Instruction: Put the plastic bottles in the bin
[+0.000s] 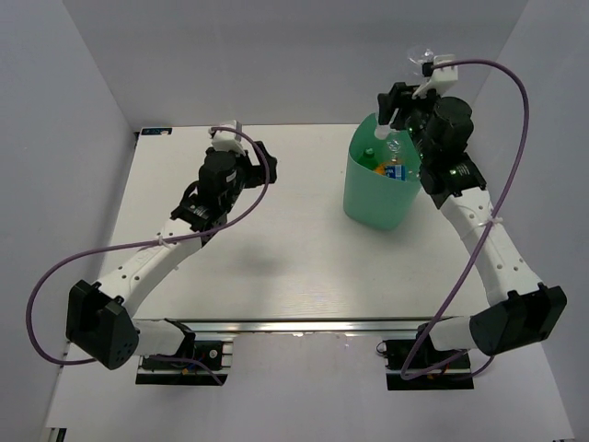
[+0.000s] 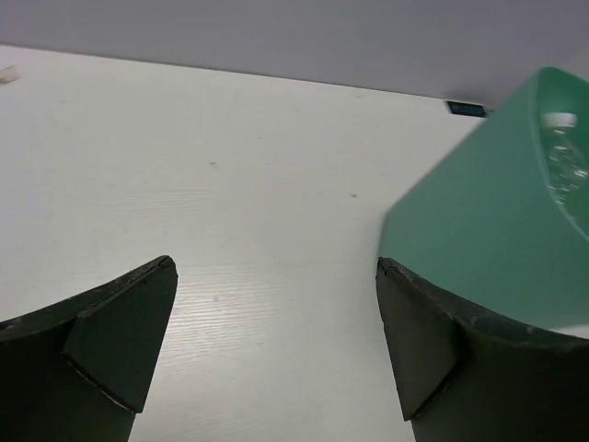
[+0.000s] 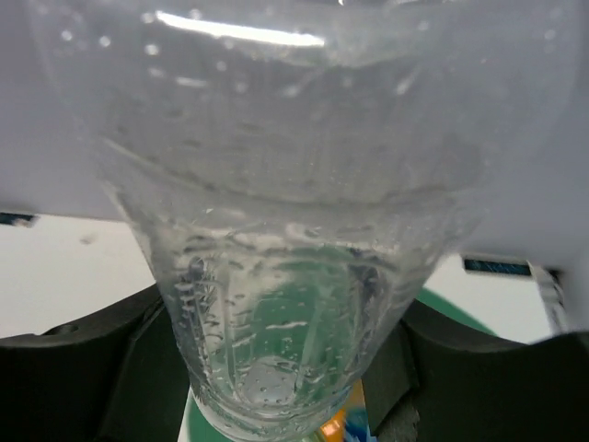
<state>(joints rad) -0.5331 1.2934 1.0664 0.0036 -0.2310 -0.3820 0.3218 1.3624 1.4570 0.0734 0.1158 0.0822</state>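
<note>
On the white surface (image 1: 276, 267), upper right, the bin (image 1: 368, 198) is standing; your right hand (image 3: 276, 359) is clamping a clear bottle (image 3: 294, 230) above it; centre before releasing; your left hand (image 2: 276, 341) is gaping, empty.

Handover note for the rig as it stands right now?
Left end effector: open, empty, well above the table, left of the bin.
Right end effector: shut on a clear bottle, held over the bin.
Done: in the bin are an orange bottle, a white-capped bottle and others; the count cannot be told.
Left: release the held one. No loose bottle shows in the top view.
</note>
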